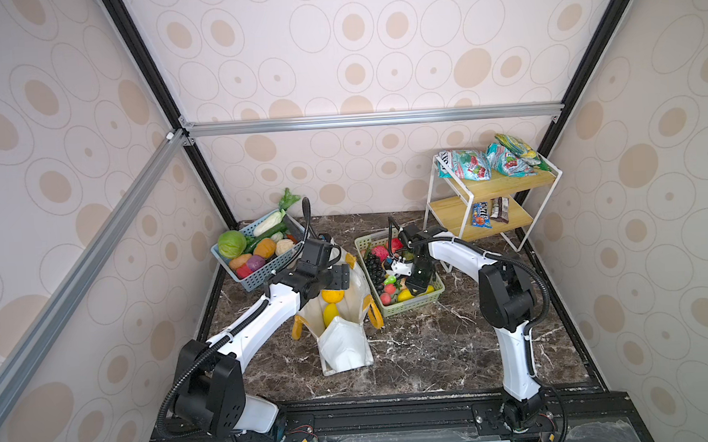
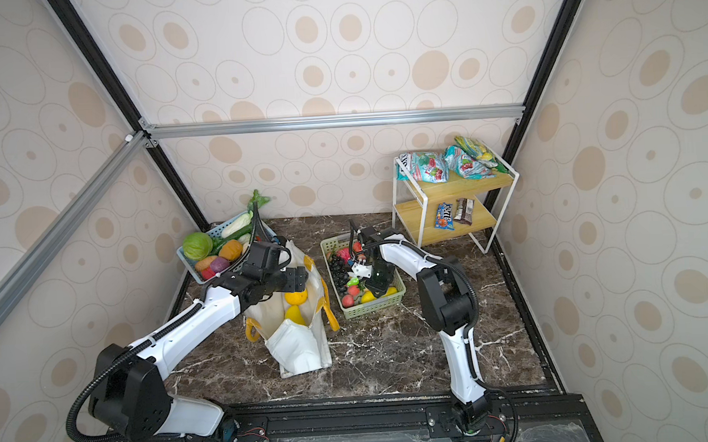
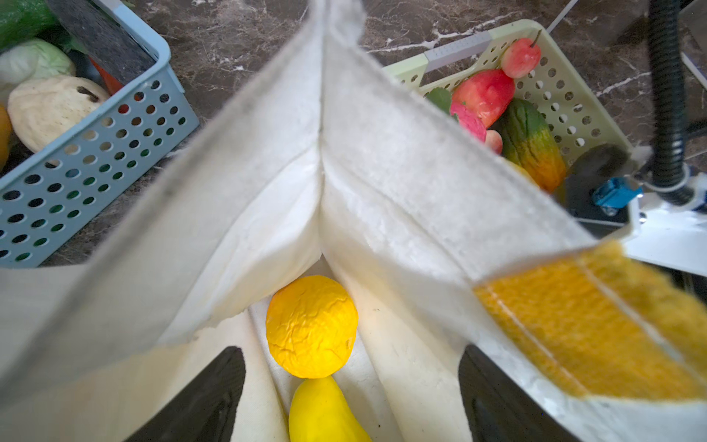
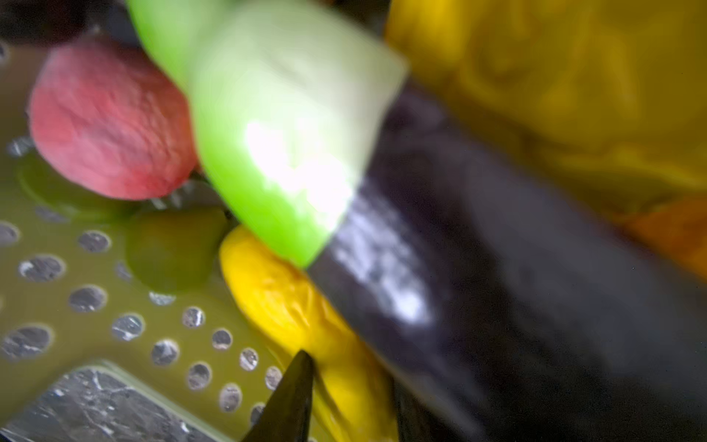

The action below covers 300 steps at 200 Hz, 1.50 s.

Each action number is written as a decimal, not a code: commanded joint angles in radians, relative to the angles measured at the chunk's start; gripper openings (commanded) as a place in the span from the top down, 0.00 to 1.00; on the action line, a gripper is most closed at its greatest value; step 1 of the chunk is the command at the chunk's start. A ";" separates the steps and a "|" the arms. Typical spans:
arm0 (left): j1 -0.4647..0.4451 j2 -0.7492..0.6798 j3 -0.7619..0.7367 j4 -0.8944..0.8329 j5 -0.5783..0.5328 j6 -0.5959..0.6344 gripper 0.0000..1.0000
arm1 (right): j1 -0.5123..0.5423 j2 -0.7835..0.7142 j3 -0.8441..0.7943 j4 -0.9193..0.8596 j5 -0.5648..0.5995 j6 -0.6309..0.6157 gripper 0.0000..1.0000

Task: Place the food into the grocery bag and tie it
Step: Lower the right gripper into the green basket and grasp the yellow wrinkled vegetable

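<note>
**Grocery bag** (image 1: pixel 344 349): stands open on the worktop (image 1: pixel 434 351) between the two baskets, mouth upward, yellow handles flopped to either side. Inside we count one orange (image 3: pixel 311 325) and one long yellow fruit (image 3: pixel 323 415) touching it, both on the bag floor.

**Left fingers** (image 3: pixel 199 402): spread wide and empty, hanging over the bag's mouth directly above the orange.

**Second yellow fruit** (image 4: pixel 290 306): lies in the green basket (image 1: pixel 415 307), just beside the bag on its right. It sits low by the perforated wall, half under an aubergine (image 4: pixel 440 248) with a green cap. The two lie side by side, long axes roughly parallel.

**Right fingers** (image 4: pixel 296 386): down inside the green basket, one tip at the side of the second yellow fruit, partway along it, and seemingly touching it. The fruit's length runs on past that tip, down between the fingers. The view is blurred and the other finger is hidden, so we cannot tell whether they are parted, closed or pinching.

**Our judgement**: the right arm is far nearer this fruit. The bag lies to its left, and the left arm partly occupies the mouth.

**Blue basket** (image 1: pixel 263 276): holds vegetables, beyond the bag on the left arm's side
</note>
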 commanded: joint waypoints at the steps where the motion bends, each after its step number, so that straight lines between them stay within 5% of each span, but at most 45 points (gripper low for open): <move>1: 0.008 -0.020 -0.006 0.027 -0.002 0.020 0.12 | -0.004 0.043 -0.021 0.058 0.004 -0.006 0.69; 28: 0.009 -0.030 -0.017 0.034 -0.001 0.010 0.12 | -0.008 0.038 0.040 -0.016 -0.020 -0.013 0.83; 191: 0.010 -0.056 0.014 0.022 0.014 -0.058 0.12 | -0.044 -0.128 0.016 -0.061 -0.141 -0.022 0.94; 212: 0.009 -0.057 0.020 0.017 0.015 -0.062 0.12 | -0.047 -0.150 0.002 -0.052 -0.160 -0.028 0.89; 242: 0.010 -0.056 0.021 0.015 0.015 -0.071 0.12 | -0.050 -0.143 -0.026 -0.053 -0.153 -0.063 0.68; 300: 0.009 -0.041 0.047 0.001 0.018 -0.057 0.12 | -0.046 -0.097 -0.013 -0.111 -0.161 -0.111 0.54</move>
